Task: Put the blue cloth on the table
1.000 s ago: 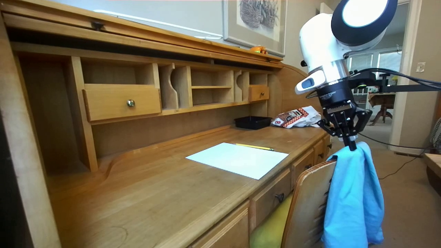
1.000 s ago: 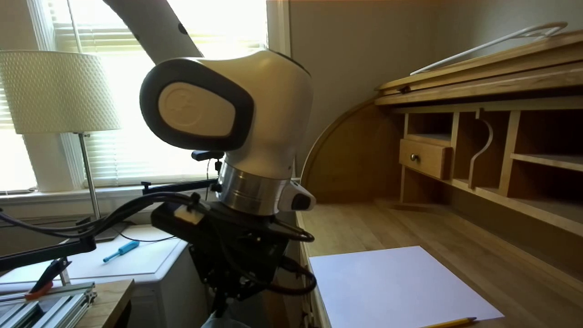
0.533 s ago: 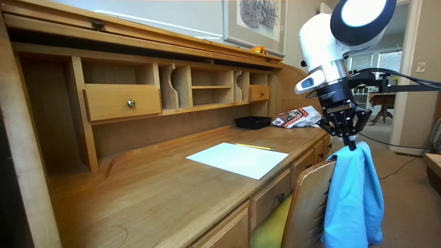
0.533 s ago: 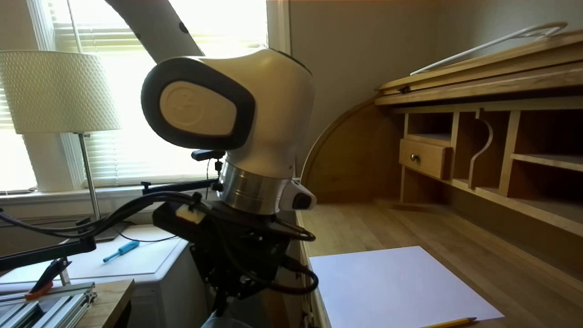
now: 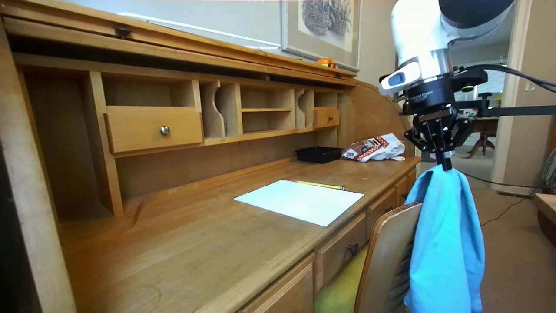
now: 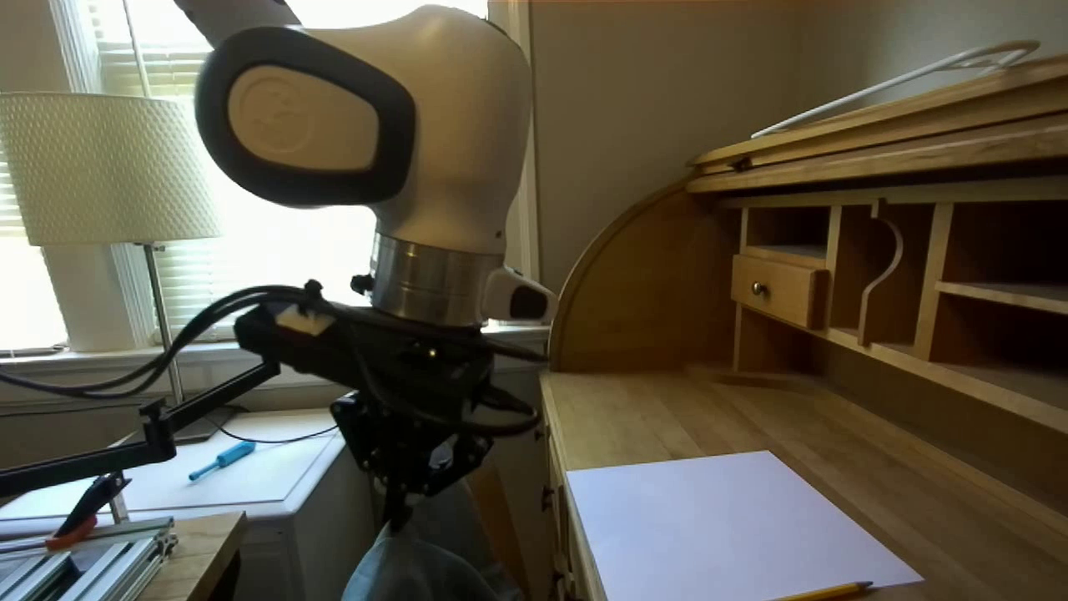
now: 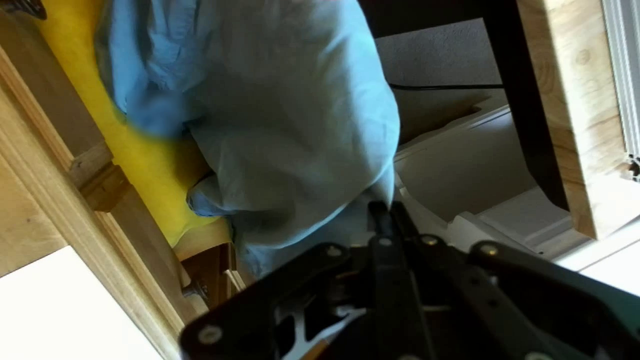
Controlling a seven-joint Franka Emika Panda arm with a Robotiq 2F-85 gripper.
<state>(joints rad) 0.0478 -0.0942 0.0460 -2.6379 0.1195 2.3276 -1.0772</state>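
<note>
The blue cloth point(image 5: 447, 243) hangs in folds from my gripper point(image 5: 445, 166), beside and behind the backrest of the wooden chair point(image 5: 386, 256). My gripper is shut on the cloth's top, pinching a small peak of it between the fingertips, as the wrist view shows point(image 7: 387, 206). In the wrist view the cloth point(image 7: 300, 125) spreads over part of the chair's yellow seat point(image 7: 135, 165). In an exterior view only the cloth's top point(image 6: 400, 572) shows. The table, a wooden desk point(image 5: 195, 243), stands beside the chair. Whether the cloth touches the chair is unclear.
A white paper sheet point(image 5: 299, 202) and a yellow pencil point(image 5: 321, 185) lie on the desk. A black tray point(image 5: 318, 154) and a crumpled bag point(image 5: 375, 148) stand at its far end. A lamp point(image 6: 108, 167) and a white cabinet point(image 6: 250, 476) stand near the window.
My gripper has risen in the last half second, pulling the cloth's top upward above the chair back. The cloth hangs more stretched. The chair, paper and pencil have not moved.
</note>
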